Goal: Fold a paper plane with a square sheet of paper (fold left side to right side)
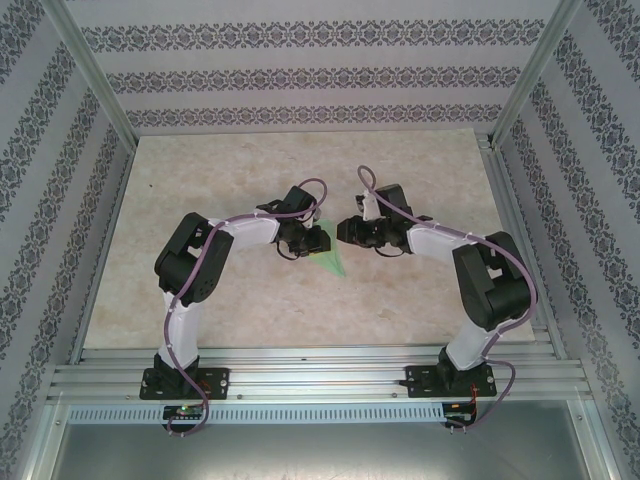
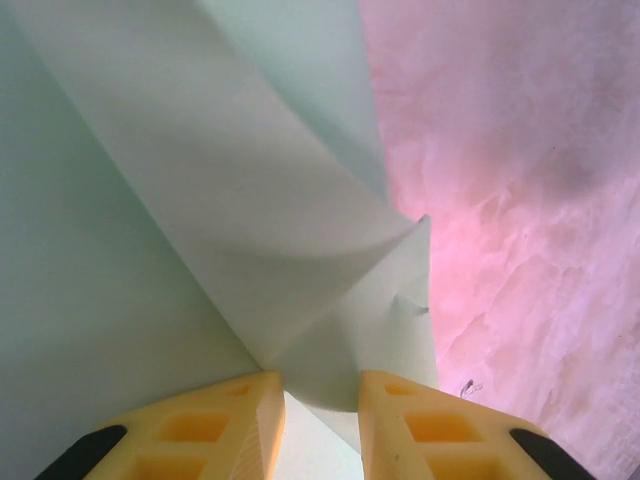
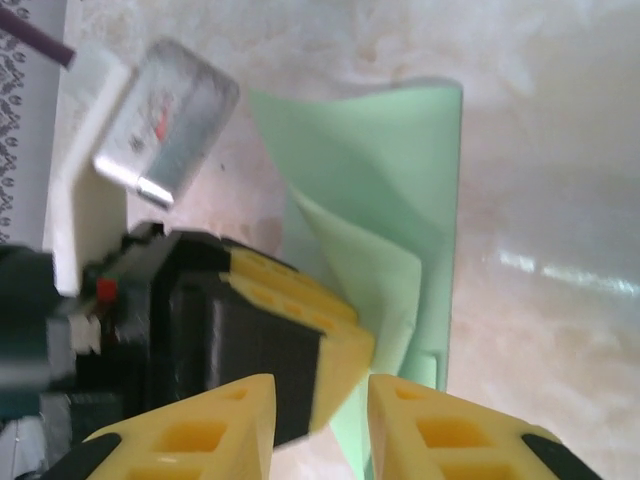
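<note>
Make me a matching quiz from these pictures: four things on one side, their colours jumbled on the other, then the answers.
Things:
1. folded paper
2. table
3. left gripper's fingers
4. cable

Colours:
A. purple
B. pale mint green
C. beige, marbled
D. yellow

Pairs: 1-B, 2-C, 3-D, 4-A

Mint-green paper plane [image 3: 390, 170] half-folded, pointed, flaps seemingly lifted.
</note>
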